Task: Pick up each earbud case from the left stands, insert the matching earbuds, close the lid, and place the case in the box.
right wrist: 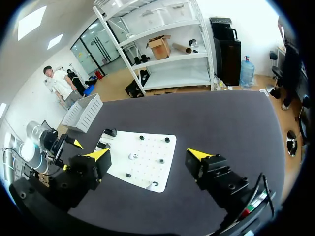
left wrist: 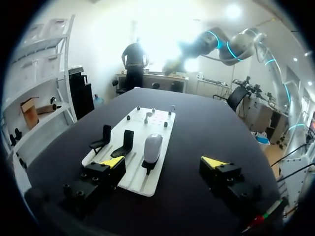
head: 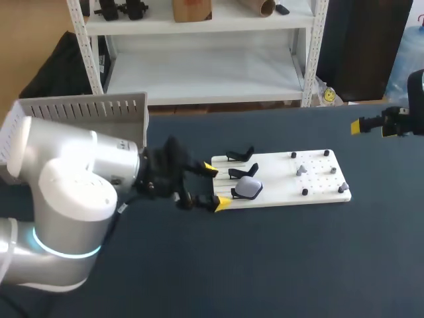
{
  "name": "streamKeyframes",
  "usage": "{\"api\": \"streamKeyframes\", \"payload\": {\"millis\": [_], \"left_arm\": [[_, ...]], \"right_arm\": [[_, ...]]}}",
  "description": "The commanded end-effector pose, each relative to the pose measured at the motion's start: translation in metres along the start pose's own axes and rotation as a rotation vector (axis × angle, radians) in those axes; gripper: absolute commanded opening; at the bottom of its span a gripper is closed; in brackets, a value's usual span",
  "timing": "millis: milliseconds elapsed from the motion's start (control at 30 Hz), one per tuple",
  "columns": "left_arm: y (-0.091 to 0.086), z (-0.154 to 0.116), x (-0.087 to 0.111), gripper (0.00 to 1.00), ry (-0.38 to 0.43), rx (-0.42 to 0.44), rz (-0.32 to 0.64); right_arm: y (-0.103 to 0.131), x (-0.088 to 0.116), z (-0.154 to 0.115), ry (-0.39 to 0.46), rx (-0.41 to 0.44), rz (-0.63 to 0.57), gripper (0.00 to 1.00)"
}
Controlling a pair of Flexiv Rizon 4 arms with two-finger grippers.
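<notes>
A pale lavender earbud case (head: 248, 189) rests closed on the nearest of three black stands, at the left end of a white board (head: 278, 173). The other two stands (head: 240, 164) are empty. My left gripper (head: 217, 185) is open just left of the case, its yellow tips either side of that stand's end. In the left wrist view the case (left wrist: 153, 146) stands upright a little ahead of the open left gripper (left wrist: 162, 162), touching neither finger. Small earbuds (head: 301, 170) lie on the board's right half. My right gripper (head: 358, 126) hovers open at the far right, high above the table (right wrist: 147, 156).
A grey slotted box (head: 79, 112) stands at the back left behind my left arm, also seen as the box (right wrist: 83, 112) in the right wrist view. Black pegs (head: 305, 192) dot the board's right half. Dark tabletop (head: 265, 265) spreads in front of the board.
</notes>
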State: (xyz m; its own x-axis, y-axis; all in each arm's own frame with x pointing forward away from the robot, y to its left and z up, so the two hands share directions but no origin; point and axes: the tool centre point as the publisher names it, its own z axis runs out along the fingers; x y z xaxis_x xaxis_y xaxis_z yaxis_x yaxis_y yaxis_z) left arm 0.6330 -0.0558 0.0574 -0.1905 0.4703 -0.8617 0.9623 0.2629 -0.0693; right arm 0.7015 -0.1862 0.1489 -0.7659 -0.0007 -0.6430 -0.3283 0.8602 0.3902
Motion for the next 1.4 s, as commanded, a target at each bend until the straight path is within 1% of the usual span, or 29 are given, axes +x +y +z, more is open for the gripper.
{"api": "streamKeyframes", "payload": {"millis": [33,267,433,667,833,967,1067,1100,1367,1400], "left_arm": [[0.001,0.020,-0.001,1.00,0.024,-0.006,0.001],[0.002,0.029,-0.002,1.00,0.059,-0.014,0.023],[0.009,0.036,0.001,1.00,0.072,-0.015,0.025],[0.018,0.045,0.004,0.99,0.088,0.002,0.027],[0.020,0.046,0.006,0.98,0.077,0.035,0.044],[0.022,0.046,0.006,0.91,0.078,0.050,0.057],[0.023,0.048,0.006,0.88,0.073,0.062,0.063],[0.024,0.049,0.006,0.80,0.067,0.070,0.062],[0.025,0.057,0.005,0.73,0.053,0.097,0.061],[0.026,0.058,0.005,0.70,0.044,0.109,0.057]], "right_arm": [[0.000,0.000,0.000,0.001,0.001,0.000,1.00],[0.000,0.000,0.000,0.001,0.001,0.000,1.00],[0.000,0.000,0.000,0.001,0.001,0.000,1.00],[0.000,0.000,0.000,0.001,0.001,0.000,1.00],[0.000,0.000,0.000,0.001,0.001,0.000,1.00],[0.000,0.000,0.000,0.001,0.001,0.000,1.00],[0.000,0.000,0.000,0.001,0.001,0.000,1.00],[0.000,0.000,0.000,0.001,0.001,0.000,1.00],[0.000,0.000,0.000,0.001,0.001,0.000,1.00],[0.000,0.000,0.000,0.001,0.001,0.000,1.00]]}}
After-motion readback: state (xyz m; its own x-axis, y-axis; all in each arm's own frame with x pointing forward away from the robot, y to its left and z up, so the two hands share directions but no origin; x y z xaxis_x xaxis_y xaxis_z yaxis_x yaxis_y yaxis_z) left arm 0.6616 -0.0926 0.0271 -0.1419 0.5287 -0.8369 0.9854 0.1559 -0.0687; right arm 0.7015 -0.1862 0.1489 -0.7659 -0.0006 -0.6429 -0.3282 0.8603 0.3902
